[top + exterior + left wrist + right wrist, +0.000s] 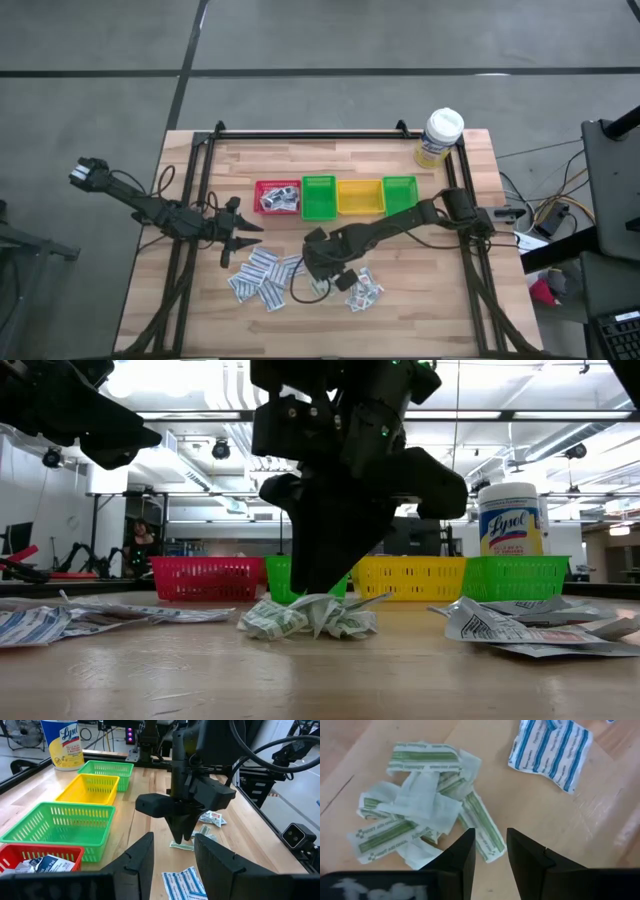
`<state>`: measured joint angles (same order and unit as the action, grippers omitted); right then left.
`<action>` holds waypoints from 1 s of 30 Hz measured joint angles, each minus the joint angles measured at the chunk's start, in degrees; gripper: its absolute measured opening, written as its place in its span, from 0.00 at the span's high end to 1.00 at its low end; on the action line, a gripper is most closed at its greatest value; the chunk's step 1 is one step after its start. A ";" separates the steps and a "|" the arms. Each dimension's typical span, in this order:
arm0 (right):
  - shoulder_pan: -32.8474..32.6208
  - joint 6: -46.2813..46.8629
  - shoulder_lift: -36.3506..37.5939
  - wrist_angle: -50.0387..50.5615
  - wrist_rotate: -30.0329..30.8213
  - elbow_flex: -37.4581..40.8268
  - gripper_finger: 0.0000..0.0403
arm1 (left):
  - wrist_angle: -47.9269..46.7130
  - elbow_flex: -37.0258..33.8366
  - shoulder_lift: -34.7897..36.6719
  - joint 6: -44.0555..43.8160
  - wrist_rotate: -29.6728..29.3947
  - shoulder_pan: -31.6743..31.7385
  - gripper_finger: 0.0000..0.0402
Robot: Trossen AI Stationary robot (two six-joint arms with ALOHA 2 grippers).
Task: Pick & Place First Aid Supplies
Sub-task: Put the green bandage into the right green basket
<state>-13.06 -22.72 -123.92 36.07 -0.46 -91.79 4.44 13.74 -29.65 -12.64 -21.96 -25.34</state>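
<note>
My right gripper [490,851] hangs over the green-print packets [420,815] heaped on the table just in front of the bins [338,197], fingers parted with a strip between the tips, though contact is hard to judge. I'm at the pick: next, lower, pinch one, lift. My left gripper [172,857] waits open nearby.

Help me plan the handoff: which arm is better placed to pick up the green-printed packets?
The right. The right gripper hangs directly over the green-printed packets, its fingers open with a strip between them. The left gripper is open too, but sits off to the side, nearer the blue-printed packets.
</note>
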 joint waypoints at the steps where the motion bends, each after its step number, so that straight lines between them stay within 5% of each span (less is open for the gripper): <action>1: -0.02 0.00 0.00 0.02 0.02 0.08 0.73 | 0.01 0.00 0.00 0.00 0.00 0.01 0.66; 30: 2.29 5.65 0.07 -2.94 1.11 4.66 0.73 | 0.01 -0.07 0.00 -0.83 0.00 0.00 0.66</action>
<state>-10.77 -17.07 -123.85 33.13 0.65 -87.13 4.45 13.67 -29.65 -13.47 -21.96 -25.34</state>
